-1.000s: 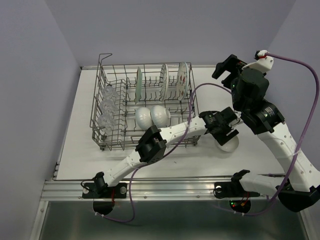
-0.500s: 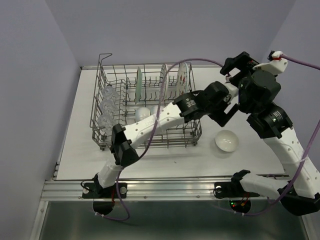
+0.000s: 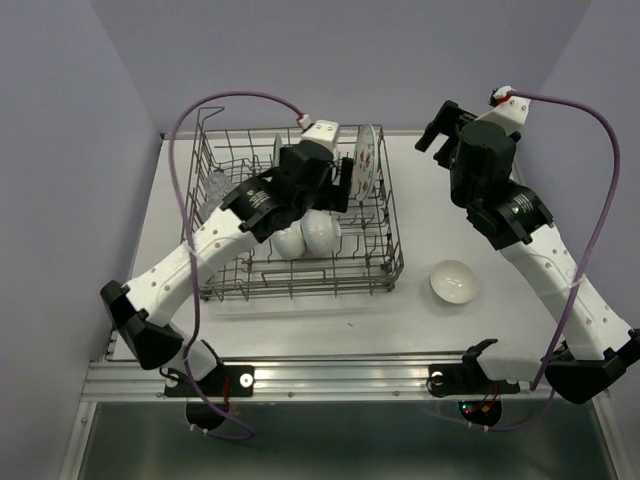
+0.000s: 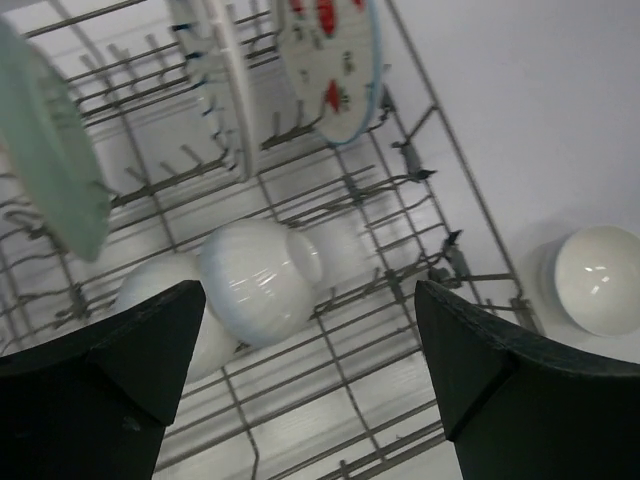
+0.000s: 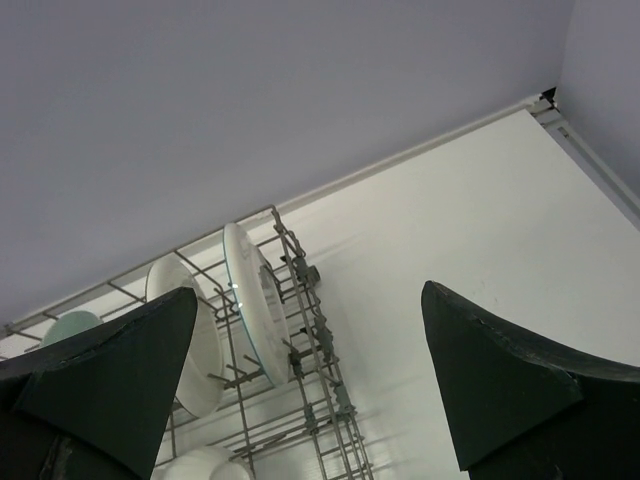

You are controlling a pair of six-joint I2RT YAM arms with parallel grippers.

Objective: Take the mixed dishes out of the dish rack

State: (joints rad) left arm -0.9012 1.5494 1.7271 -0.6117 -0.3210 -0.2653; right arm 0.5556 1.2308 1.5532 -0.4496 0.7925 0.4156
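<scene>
The grey wire dish rack (image 3: 392, 225) stands at the back left. Two white bowls (image 3: 322, 230) lie on their sides in it. A third white bowl (image 3: 453, 282) sits upright on the table to its right. A white plate with red shapes (image 3: 366, 158) stands in the tines, with a white plate (image 4: 215, 70) and a pale green plate (image 4: 50, 170) beside it. Clear glasses (image 3: 213, 190) sit at the rack's left side. My left gripper (image 3: 338, 190) hovers open and empty over the rack, above the bowls (image 4: 255, 280). My right gripper (image 3: 440, 125) is open and empty, high at the rack's back right.
Lavender walls close in at the back and on both sides. The rack's raised wire sides (image 4: 440, 180) stand around the dishes. A metal rail (image 3: 330, 372) runs along the table's near edge.
My left gripper has left the white bowl on the table and swung up and left to above the rack. My right arm has shifted a little to the left.
</scene>
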